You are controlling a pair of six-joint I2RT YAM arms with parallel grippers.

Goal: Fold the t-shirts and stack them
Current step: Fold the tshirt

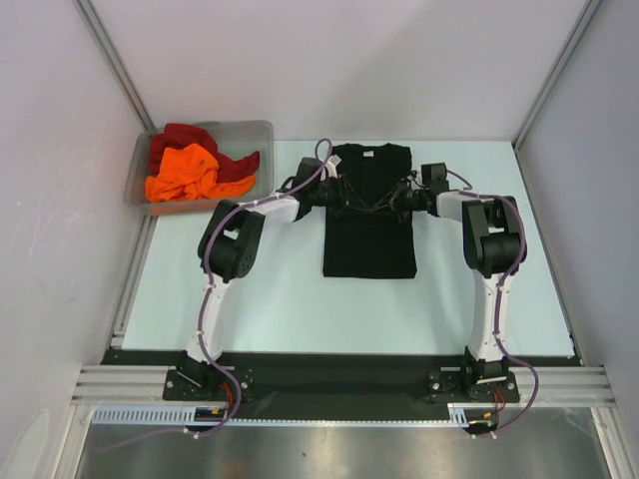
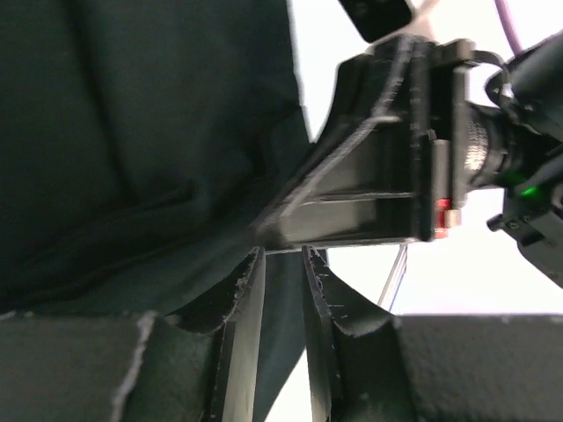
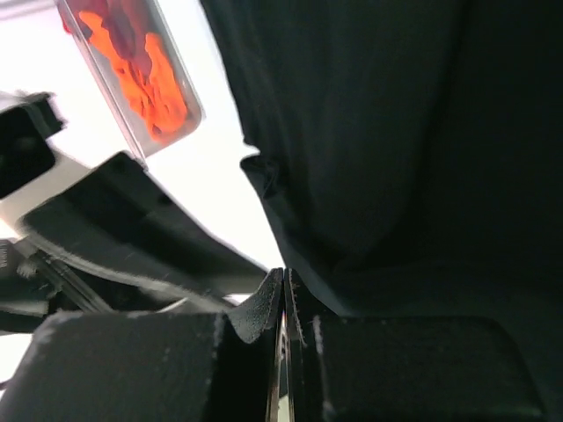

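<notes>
The black t-shirt (image 1: 369, 249) lies flat on the pale table (image 1: 270, 299), sleeves tucked in, collar toward the back. Both grippers meet over its upper middle. My right gripper (image 1: 387, 205) (image 3: 285, 274) is shut and empty, above the black t-shirt (image 3: 396, 132). Facing it tip to tip, my left gripper (image 1: 359, 203) (image 2: 283, 255) has its jaws a little apart, with black cloth (image 2: 132, 132) showing in the gap. The orange t-shirt (image 1: 185, 170) and the dark red t-shirt (image 1: 185, 135) sit crumpled in the bin.
The clear grey plastic bin (image 1: 262, 135) stands at the table's back left corner, left of the black shirt. White walls and metal rails border the table on the left, the right and the back.
</notes>
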